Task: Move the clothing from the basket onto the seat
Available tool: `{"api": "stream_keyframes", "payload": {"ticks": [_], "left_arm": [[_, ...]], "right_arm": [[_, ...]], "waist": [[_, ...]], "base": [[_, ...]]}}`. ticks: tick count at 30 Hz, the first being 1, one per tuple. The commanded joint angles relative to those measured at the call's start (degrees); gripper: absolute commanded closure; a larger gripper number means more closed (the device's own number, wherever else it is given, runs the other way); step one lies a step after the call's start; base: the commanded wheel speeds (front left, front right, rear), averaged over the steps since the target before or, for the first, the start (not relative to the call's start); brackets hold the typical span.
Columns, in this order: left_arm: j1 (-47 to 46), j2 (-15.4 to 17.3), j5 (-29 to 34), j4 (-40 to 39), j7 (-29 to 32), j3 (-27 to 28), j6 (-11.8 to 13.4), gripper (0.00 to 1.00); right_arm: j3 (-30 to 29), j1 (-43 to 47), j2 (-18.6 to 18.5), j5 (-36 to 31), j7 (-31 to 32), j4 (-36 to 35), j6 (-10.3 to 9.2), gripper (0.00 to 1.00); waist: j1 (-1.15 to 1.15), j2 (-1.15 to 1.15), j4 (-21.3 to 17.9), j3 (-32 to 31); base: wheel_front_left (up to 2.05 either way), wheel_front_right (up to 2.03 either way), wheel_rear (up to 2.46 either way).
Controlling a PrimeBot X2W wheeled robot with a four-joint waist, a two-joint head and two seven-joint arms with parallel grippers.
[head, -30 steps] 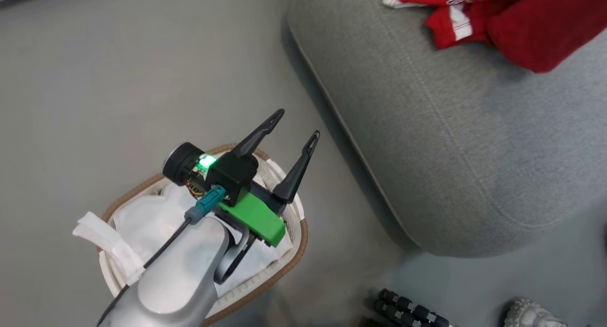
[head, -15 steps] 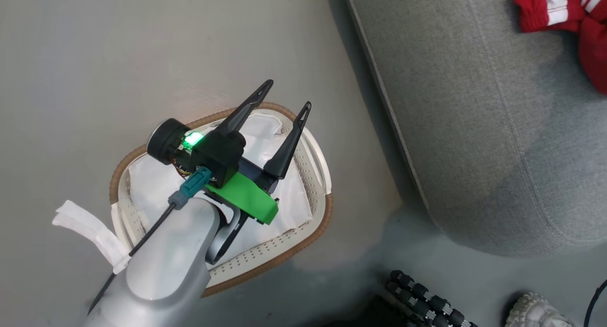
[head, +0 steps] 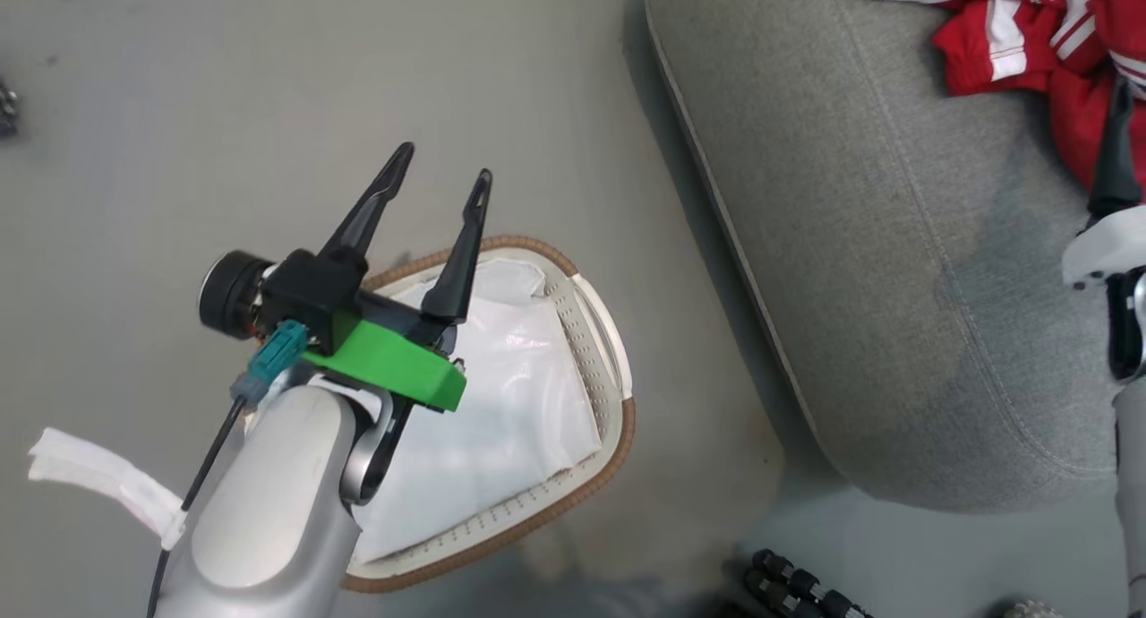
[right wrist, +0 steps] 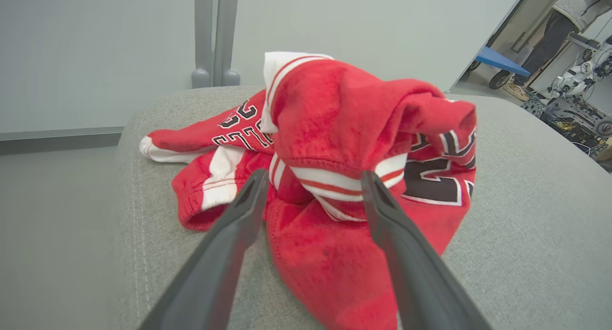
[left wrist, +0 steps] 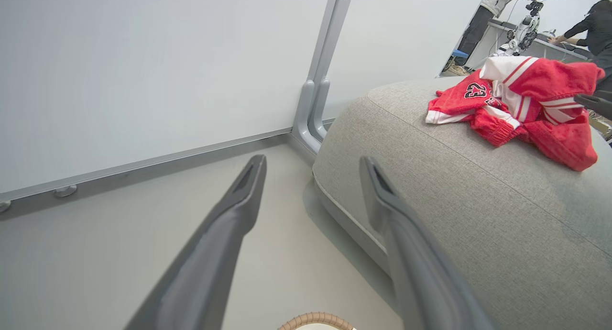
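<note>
Clothing (right wrist: 334, 110): heaped on seat (head: 850, 242).
My left gripper (head: 445, 161): spread, empty, beside seat.
My right gripper (right wrist: 314, 176): spread, above seat, facing clothing.

Floor: smooth pale grey floor (head: 179, 81).
Wall: plain white panels (left wrist: 143, 57), with a grey metal upright post (left wrist: 325, 57) at their joint.
Background: a person in a pale jacket and dark trousers (right wrist: 554, 33) stands near a blue flat trolley (right wrist: 502, 62).
</note>
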Motion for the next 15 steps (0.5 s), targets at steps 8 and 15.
{"api": "stream_keyframes", "payload": {"ticks": [8, 15], "left_arm": [[7.3, -3.1, 3.7, -0.6, 0.1, 9.4, -0.2, 0.0], [13.7, -4.8, 6.9, 0.1, 0.1, 18.2, -0.1, 0.0]], "right_arm": [[8.1, 7.2, 2.2, 3.8, -0.1, -6.7, -0.06, 0.0], [12.6, 11.0, 4.0, 5.5, -0.1, -9.9, -0.06, 0.0]], "waist": [[0.0, 0.0, 5.6, -10.5], [0.0, 0.0, 10.7, -15.2]], "base": [[0.0, 0.0, 0.0], [0.0, 0.0, 0.0]]}}
